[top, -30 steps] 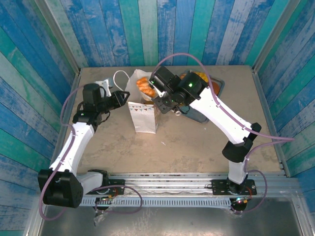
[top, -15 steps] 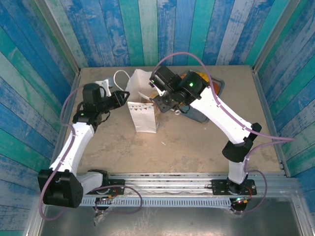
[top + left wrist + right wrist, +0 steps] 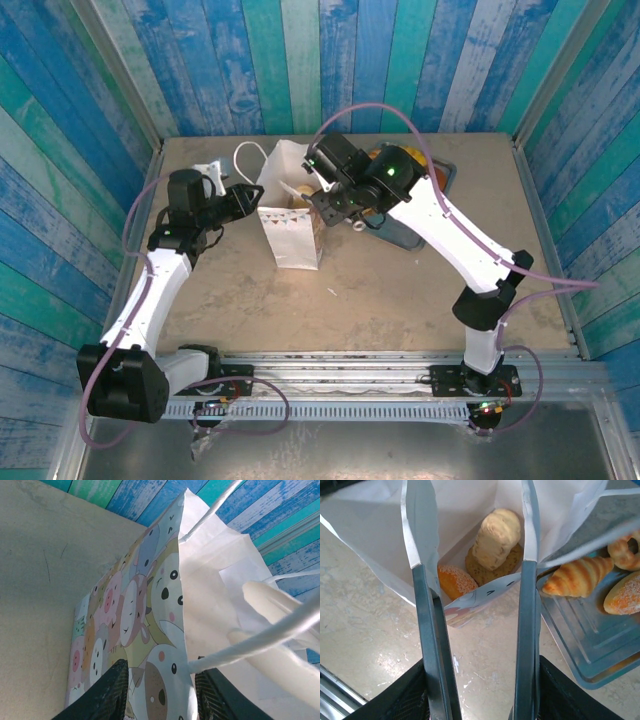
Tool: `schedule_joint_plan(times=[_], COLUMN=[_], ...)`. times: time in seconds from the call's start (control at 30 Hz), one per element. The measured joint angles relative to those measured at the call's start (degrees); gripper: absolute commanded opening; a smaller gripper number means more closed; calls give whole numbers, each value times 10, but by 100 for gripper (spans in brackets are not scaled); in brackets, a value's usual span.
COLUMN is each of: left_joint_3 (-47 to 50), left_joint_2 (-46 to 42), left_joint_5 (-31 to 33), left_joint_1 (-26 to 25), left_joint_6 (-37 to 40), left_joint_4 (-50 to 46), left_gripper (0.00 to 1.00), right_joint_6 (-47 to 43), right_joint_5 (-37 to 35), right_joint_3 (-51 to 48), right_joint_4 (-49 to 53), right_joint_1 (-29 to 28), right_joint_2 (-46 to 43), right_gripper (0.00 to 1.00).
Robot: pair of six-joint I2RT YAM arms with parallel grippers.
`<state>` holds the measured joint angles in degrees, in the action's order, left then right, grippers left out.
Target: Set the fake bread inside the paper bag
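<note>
drop made: thin metal tongs (image 3: 527,645) spread empty over white printed paper bag (image 3: 292,240), glossy toy bread (image 3: 496,537) inside; right fingers (image 3: 400,695) clasping tongs, left fingers (image 3: 102,695) astride bag wall.

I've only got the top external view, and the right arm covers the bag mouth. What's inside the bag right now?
Observer: The right wrist view shows three pieces in the paper bag: a pale loaf lying on a brown bun, with an orange bun beside them.
Operator: Are the tongs carrying anything?
Observer: No. The tongs, held in the right claw, are spread and empty over the bag mouth.
Operator: And the left claw?
Observer: In the left wrist view, the left claw has one finger outside the bag's printed wall and one inside. Whether it pinches the wall, I cannot tell.
</note>
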<state>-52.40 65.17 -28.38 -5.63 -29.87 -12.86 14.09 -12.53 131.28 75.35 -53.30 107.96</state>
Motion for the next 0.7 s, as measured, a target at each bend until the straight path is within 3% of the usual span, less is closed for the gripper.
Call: schedule_joint_plan(times=[0.37,0.7], left_joint_3=[0,0], left_joint_2=[0,-2], left_joint_5=[-9,-11], left_joint_1=[0,0], left_joint_6=[0,6], left_joint_4=[0,-1], left_gripper=[46,55], right_joint_6=[12,41], right_joint_5=[25,31], right_joint_3=[-27,-131], right_joint_4=[-70,-142], right_joint_1=[2,7], right_joint_2=[-82,-218], right_gripper=[51,51])
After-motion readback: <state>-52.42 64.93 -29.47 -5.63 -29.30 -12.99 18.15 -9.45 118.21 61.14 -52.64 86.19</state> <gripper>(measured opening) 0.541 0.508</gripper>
